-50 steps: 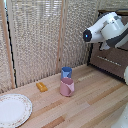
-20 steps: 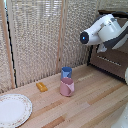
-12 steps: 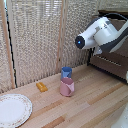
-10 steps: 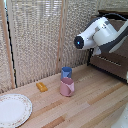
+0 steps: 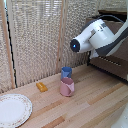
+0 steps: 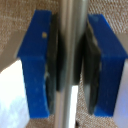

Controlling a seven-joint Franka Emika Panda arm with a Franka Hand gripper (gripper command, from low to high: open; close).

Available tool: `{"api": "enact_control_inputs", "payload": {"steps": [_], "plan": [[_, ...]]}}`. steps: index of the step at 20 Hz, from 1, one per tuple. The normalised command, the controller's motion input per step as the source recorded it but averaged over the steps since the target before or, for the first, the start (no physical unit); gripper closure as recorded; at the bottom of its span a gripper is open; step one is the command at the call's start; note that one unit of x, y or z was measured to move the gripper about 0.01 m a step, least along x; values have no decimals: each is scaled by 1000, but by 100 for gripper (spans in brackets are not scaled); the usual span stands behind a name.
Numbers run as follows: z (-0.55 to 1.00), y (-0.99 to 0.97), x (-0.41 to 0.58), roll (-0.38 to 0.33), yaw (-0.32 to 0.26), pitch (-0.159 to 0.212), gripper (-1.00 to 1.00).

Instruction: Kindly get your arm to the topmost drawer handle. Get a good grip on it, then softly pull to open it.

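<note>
In the wrist view my gripper [image 6: 71,64] is shut on the topmost drawer handle [image 6: 71,25], a thin silver-grey bar running between the two blue fingers [image 6: 35,65]. The dark pads press on the bar from both sides. In the exterior view the glossy white arm [image 5: 100,32] with its dark blue round cap [image 5: 75,45] reaches in front of the dark brown drawer [image 5: 112,64] at the exterior view's right. The gripper and the handle are hidden behind the arm there.
On the wooden table [image 5: 95,112] stand a pink mug [image 5: 67,87] and a blue cup [image 5: 66,72] behind it. An orange block [image 5: 41,87] and a white plate [image 5: 12,110] lie toward the exterior view's left. A reed screen [image 5: 40,40] stands behind.
The arm has moved steadily toward the exterior view's left, away from the cabinet. The dark drawer front seems to have come out with it. The table objects have not moved.
</note>
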Motion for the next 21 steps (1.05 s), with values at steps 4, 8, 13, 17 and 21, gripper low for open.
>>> {"api": "enact_control_inputs", "payload": {"steps": [4,8,13,17,21], "plan": [[0,50,34,-3,15,0,-100],[-47,11,39,-7,0,-1,-100],[178,190,34,177,0,-17,-100],[59,338,1,369,0,0,-100],[4,395,0,375,-2,0,-100]]}}
